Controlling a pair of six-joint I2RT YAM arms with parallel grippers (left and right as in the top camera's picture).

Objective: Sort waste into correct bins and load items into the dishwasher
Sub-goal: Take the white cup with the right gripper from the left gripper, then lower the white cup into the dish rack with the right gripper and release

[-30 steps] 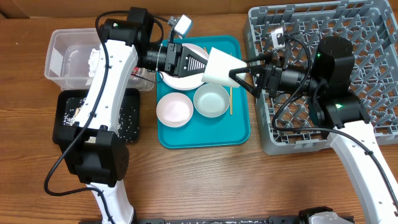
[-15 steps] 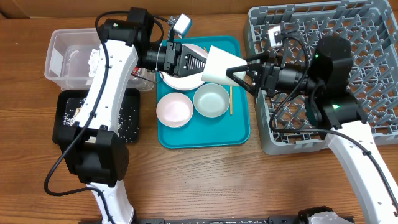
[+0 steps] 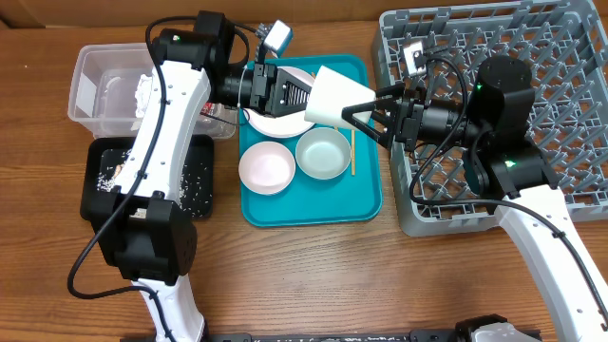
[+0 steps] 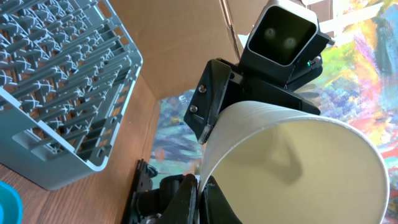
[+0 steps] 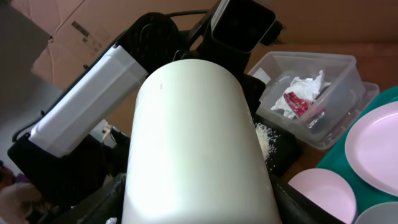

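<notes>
The white cup (image 3: 334, 98) is held level above the teal tray (image 3: 313, 204), its rim clamped by the closed left gripper (image 3: 306, 96), with its long axis across the table and its base pointed between the fingers of the right gripper (image 3: 366, 104), whose grip cannot be determined.

Left arm (image 3: 176, 95), white cup (image 3: 331, 95), right arm (image 3: 499, 90) span teal tray (image 3: 313, 211) rear; tray front open from above

Left claw (image 4: 200, 194) pinches the white cup (image 4: 292, 168) at its rim, mouth facing the lens; right wrist camera (image 4: 283, 31) behind it; grey dish rack (image 4: 56, 87) on the desk (image 4: 81, 199), left.
</notes>
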